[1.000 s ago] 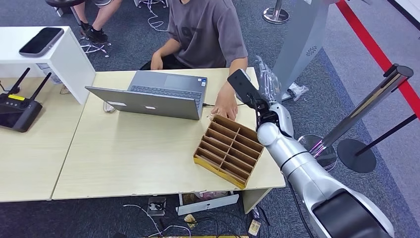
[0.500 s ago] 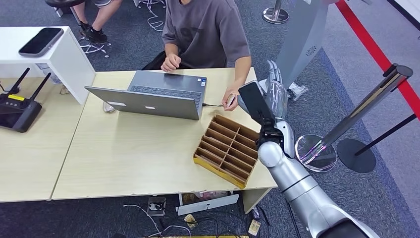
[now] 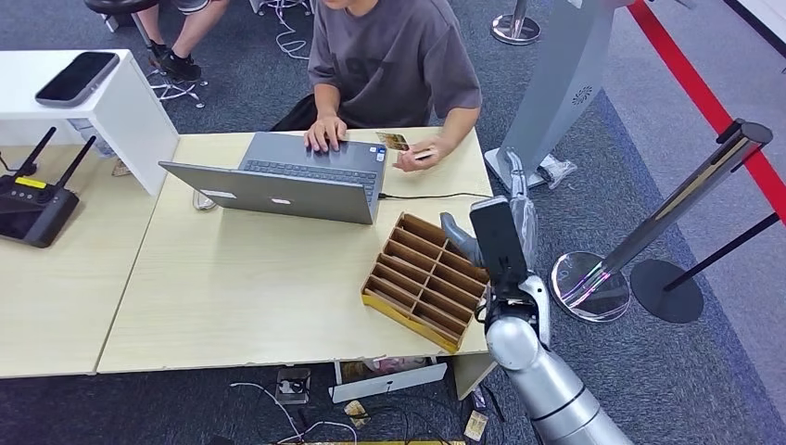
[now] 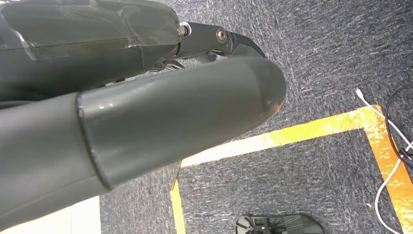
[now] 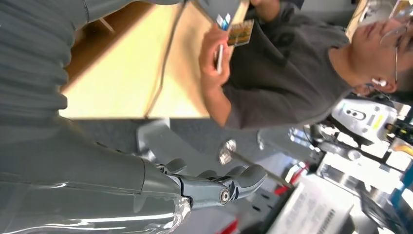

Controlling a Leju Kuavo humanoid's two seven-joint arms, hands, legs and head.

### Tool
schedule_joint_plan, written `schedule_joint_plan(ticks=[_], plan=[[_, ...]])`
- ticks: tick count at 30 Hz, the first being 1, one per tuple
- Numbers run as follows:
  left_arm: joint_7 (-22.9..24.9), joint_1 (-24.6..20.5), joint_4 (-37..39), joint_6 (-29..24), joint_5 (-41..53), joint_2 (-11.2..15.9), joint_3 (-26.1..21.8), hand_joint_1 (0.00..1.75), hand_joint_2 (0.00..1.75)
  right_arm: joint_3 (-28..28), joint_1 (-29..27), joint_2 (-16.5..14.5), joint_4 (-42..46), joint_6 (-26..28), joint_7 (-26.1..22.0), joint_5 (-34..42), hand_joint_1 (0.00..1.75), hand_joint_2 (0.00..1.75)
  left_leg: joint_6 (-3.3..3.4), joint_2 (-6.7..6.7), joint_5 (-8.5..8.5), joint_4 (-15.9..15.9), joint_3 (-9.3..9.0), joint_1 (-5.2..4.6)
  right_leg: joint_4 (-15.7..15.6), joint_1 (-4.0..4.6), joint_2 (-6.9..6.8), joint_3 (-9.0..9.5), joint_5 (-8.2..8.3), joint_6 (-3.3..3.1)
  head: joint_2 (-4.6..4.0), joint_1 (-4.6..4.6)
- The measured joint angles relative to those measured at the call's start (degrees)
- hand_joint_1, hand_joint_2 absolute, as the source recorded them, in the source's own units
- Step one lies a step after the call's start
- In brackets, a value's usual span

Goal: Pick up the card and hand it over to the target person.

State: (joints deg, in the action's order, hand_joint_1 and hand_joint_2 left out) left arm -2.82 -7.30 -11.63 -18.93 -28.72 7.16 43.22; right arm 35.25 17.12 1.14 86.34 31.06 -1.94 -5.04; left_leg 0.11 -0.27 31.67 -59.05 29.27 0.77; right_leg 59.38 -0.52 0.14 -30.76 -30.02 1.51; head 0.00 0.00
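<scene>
I see the card (image 3: 392, 142) pinched in the person's hand (image 3: 414, 156) at the far edge of the table (image 3: 232, 278) (handover looks done). My right hand (image 3: 517, 211), fingers loosely apart and empty, sits nearer me, right of the wooden tray (image 3: 426, 281).
</scene>
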Motion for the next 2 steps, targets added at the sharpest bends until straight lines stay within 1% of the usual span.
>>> schedule_joint_plan(ticks=[2], plan=[[0.0, 0.0, 0.0, -0.1, -0.1, 0.0, -0.1, 0.0, 0.0, 1.2, -0.7, -0.7, -1.5, -0.7, -0.7, 2.1, 0.0, 1.75, 0.0, 0.04, 0.02, 0.0, -0.02, 0.01, 0.0, 0.01, 0.04, 0.01, -0.01, 0.0, 0.0, 0.0]])
